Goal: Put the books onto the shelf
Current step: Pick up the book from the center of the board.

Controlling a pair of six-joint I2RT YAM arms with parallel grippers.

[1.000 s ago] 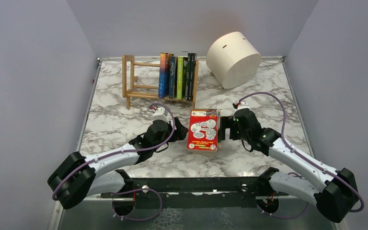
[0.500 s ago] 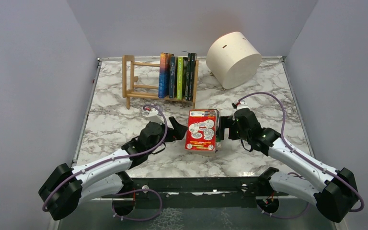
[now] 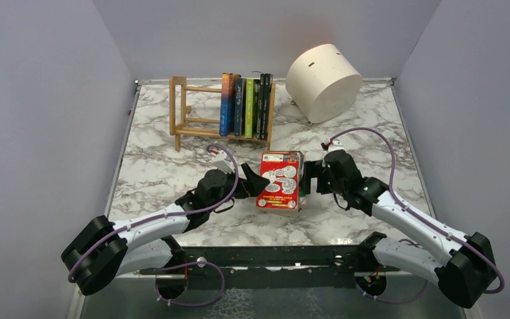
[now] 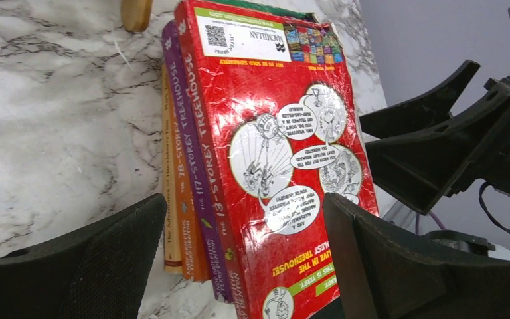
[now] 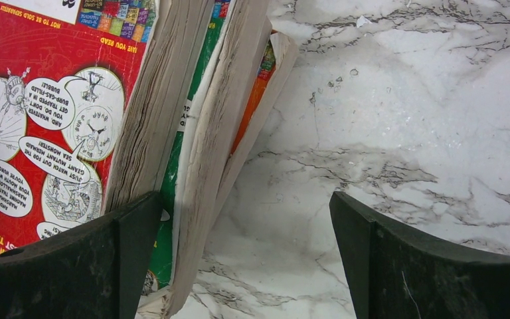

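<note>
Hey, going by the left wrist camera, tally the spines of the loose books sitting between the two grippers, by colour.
Red spine: 1
Purple spine: 1
Orange spine: 1
Pale orange spine: 1
Total: 4

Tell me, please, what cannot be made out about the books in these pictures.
- Top external: shelved books' titles too small; red book hides the lower books.
- Left wrist: red book's near end cut by the bottom edge.
- Right wrist: spines face away; only page edges and parts of covers show.
</note>
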